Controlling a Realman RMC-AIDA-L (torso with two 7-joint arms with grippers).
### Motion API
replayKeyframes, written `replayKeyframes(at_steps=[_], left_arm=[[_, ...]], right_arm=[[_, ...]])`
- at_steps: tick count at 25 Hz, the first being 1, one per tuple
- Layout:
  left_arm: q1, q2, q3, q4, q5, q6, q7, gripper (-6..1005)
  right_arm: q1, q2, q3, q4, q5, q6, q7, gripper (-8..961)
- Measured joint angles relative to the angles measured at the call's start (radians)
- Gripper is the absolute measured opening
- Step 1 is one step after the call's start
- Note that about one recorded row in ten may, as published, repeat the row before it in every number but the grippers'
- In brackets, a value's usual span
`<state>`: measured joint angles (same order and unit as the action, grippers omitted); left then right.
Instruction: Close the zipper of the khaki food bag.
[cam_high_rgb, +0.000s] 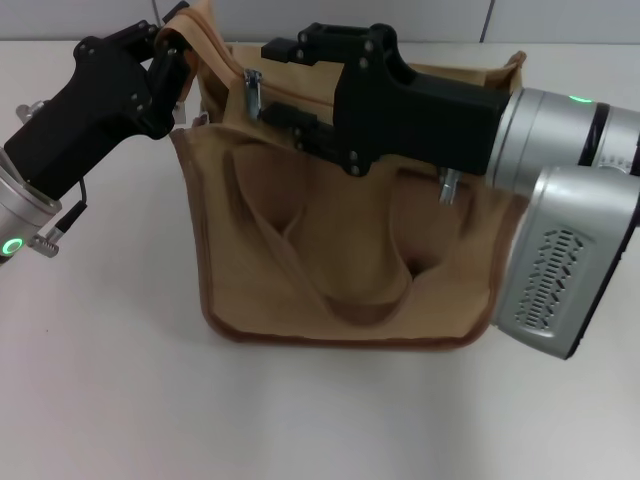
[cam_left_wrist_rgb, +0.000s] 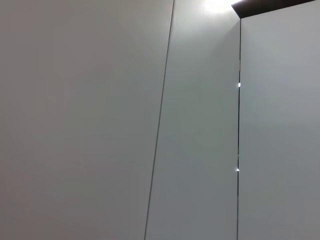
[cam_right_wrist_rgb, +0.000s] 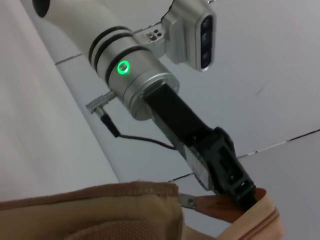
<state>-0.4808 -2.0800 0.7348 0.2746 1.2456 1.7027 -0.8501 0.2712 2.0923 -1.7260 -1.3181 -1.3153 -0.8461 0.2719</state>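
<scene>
The khaki food bag stands on the white table, its handles hanging down its front. My left gripper is shut on the fabric at the bag's left end; the right wrist view shows it pinching that tan fabric. My right gripper lies over the bag's top with its jaws apart, just right of the silver zipper slider. The slider sits at the bag's left end. The right arm hides most of the zipper strip.
The white table runs around the bag. My right arm's large silver body hangs over the bag's right side. The left wrist view shows only a pale panelled wall.
</scene>
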Motion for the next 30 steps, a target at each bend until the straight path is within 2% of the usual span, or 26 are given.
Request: replayKeyframes(at_steps=[8, 30], left_arm=[[0.000, 0.000, 0.000, -0.001, 0.000, 0.022, -0.004, 55], [0.002, 0.000, 0.007, -0.012, -0.053, 0.047, -0.040, 61]], right_arm=[[0.006, 0.000, -0.063, -0.008, -0.001, 0.088, -0.082, 514], [-0.017, 0.000, -0.103, -0.031, 0.000, 0.169, -0.181, 514]])
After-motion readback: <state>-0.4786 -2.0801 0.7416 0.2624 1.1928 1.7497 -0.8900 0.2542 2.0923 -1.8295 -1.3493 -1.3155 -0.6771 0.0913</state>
